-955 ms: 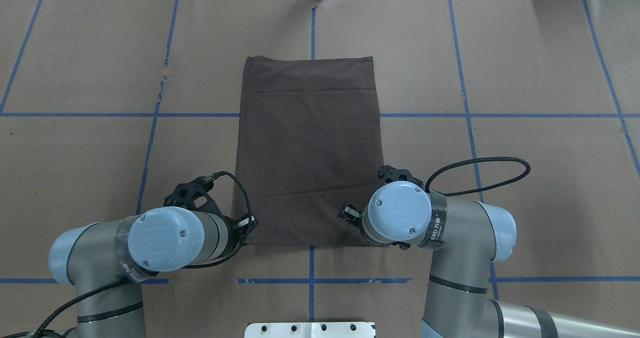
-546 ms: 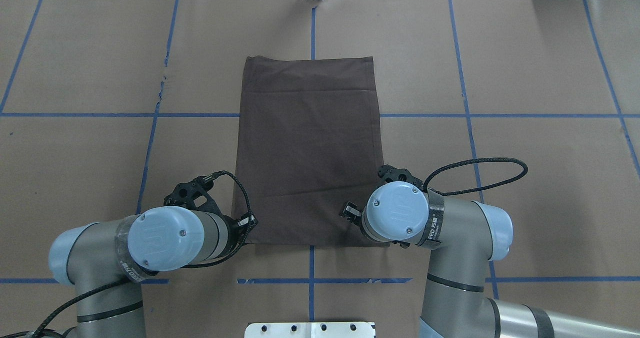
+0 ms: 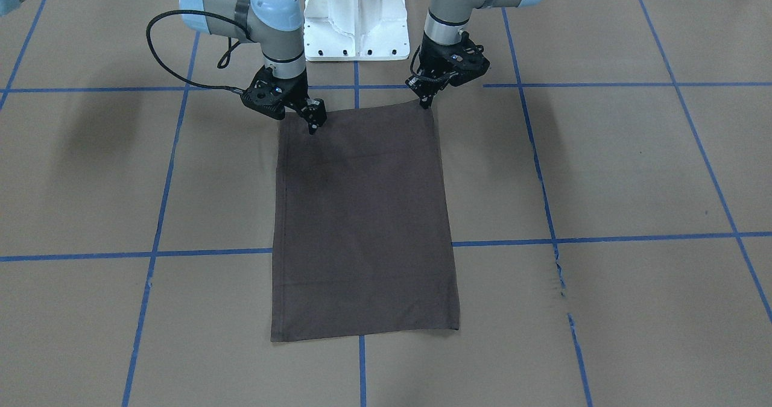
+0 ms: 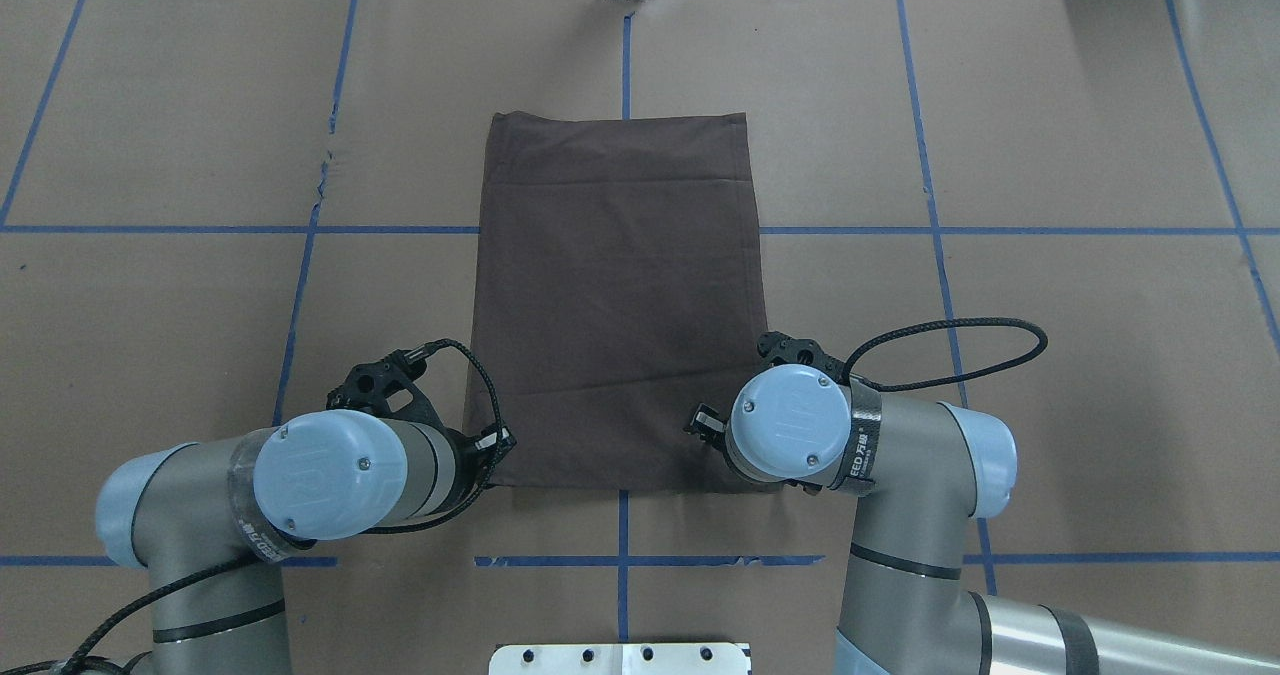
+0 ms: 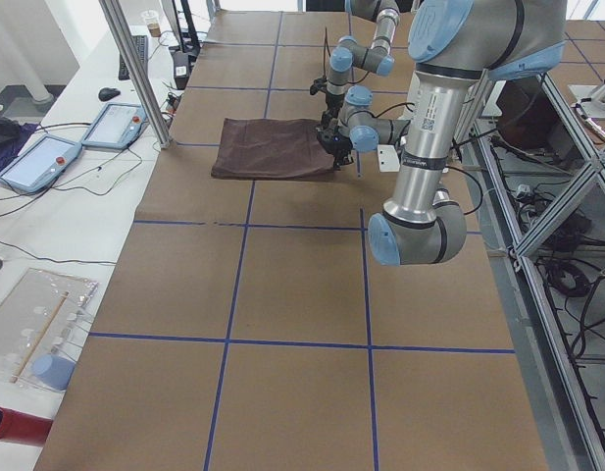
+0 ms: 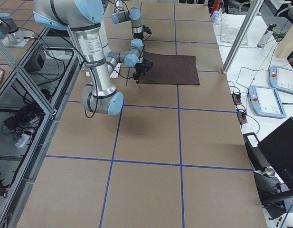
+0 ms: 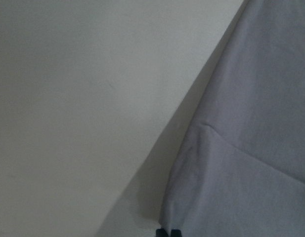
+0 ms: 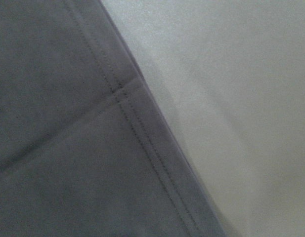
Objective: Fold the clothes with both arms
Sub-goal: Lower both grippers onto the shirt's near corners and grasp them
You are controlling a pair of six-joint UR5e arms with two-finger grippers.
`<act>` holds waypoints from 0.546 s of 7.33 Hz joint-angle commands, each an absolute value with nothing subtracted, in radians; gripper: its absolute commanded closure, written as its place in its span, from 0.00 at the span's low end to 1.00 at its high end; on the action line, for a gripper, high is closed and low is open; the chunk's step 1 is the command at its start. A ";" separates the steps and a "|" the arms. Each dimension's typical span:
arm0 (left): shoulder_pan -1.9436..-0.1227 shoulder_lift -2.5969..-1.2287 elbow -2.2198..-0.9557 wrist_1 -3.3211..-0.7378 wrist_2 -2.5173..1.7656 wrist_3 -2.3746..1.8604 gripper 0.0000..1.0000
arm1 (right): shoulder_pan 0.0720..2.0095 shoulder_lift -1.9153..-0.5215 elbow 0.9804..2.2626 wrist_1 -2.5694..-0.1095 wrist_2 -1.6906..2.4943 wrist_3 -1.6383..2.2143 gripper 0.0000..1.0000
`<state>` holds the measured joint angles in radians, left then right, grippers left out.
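A dark brown T-shirt, folded into a long rectangle, is lying flat on the middle of the brown-papered counter, running lengthwise away from the robot's white base; blue tape lines are crossing the paper in a grid. The left end effector is pinching one corner of the short edge nearest the robot; in its wrist view two dark fingertips are pressing together at the very tip of the cloth (the edge there is lifting slightly, casting a shadow on the paper). The right end effector is pointing down onto the cloth just inside the other near corner; whether its fingers are gripping fabric I cannot tell, since its wrist view is showing only a stitched hem.
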<state>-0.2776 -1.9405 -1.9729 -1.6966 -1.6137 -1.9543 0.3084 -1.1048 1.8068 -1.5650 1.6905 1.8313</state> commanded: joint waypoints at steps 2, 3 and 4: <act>-0.278 -1.940 -1.973 -1.697 -1.614 -1.954 1.00 | 0.302 -1.108 1.805 -1.565 1.690 1.832 0.00; -0.278 -1.940 -1.973 -1.697 -1.614 -1.954 1.00 | 0.299 -1.109 1.805 -1.565 1.690 1.830 0.00; -0.276 -1.940 -1.973 -1.697 -1.614 -1.954 1.00 | 0.299 -1.108 1.805 -1.565 1.690 1.832 0.00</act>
<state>-0.2775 -1.9405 -1.9728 -1.6966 -1.6137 -1.9543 0.3007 -1.1078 1.8055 -1.5646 1.6905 1.8309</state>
